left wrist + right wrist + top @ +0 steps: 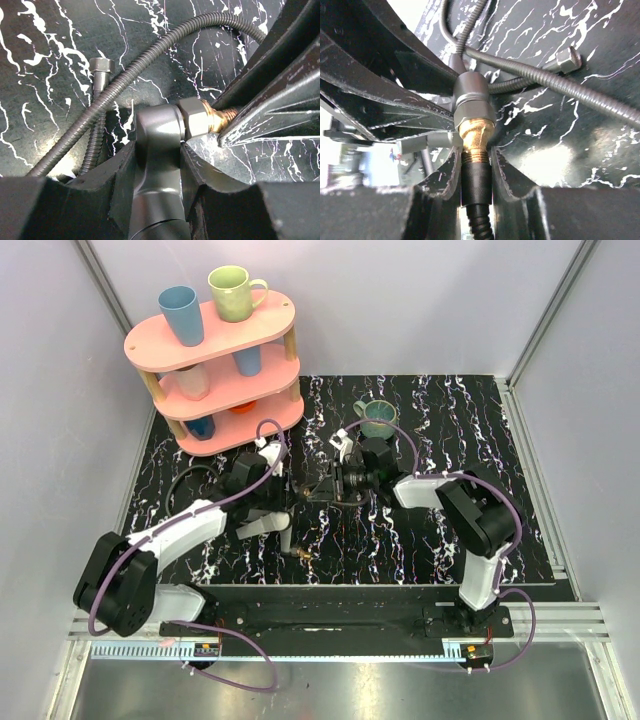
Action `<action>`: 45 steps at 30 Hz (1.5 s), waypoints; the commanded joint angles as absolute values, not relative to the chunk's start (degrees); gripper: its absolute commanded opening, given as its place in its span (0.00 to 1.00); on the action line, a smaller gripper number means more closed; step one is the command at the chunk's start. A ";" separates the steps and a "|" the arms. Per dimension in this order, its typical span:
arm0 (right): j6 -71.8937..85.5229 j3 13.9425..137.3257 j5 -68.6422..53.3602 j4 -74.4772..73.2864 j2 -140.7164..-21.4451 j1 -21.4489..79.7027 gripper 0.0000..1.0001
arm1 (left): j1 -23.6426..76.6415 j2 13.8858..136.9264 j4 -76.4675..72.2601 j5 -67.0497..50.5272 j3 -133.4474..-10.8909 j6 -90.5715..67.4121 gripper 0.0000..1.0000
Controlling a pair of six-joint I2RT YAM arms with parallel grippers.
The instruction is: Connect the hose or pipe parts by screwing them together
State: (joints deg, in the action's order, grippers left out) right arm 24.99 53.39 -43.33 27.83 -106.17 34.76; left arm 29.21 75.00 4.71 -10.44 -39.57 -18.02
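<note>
My left gripper (157, 150) is shut on the dark grey stem piece (156, 125). Its grey hex nut (195, 117) and brass thread (220, 119) point right, toward the right gripper's fingers (270, 115). My right gripper (476, 160) is shut on the black knurled end fitting (476, 182) of a black hose. That fitting meets the brass thread (474, 137) under the grey nut (472, 100); a few threads show between them. In the top view both grippers (312, 488) meet mid-table. Another ribbed hose (150, 55) lies on the table, its hex end fitting (101, 65) loose.
A pink tiered rack (215, 370) with cups stands at the back left. A teal mug (378, 418) sits just behind the right gripper. A small brass fitting (300, 553) lies near the front edge of the black marbled tabletop (480, 430). Grey walls close in the sides.
</note>
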 commanded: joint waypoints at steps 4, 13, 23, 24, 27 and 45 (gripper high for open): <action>55.01 54.76 -48.96 54.31 -111.53 33.05 0.04 | 32.61 69.61 -8.45 -15.91 -38.85 -19.16 0.00; 39.31 53.00 -41.23 38.08 -101.44 31.91 0.54 | 32.52 70.84 4.74 -13.10 -43.86 -18.01 0.00; 0.42 51.16 -29.44 22.59 -88.25 31.82 1.00 | 30.68 73.91 11.85 -14.86 -46.58 -20.03 0.00; -5.22 50.89 -30.23 21.54 -86.15 32.69 0.99 | 30.06 74.87 13.61 -15.11 -46.84 -20.39 0.00; -26.58 43.99 -29.72 24.24 -81.58 36.11 0.96 | 28.31 75.93 15.63 -17.13 -47.90 -20.39 0.00; -60.38 36.20 -11.95 24.17 -80.06 49.48 0.89 | 26.72 84.11 22.76 -26.54 -55.63 -20.04 0.00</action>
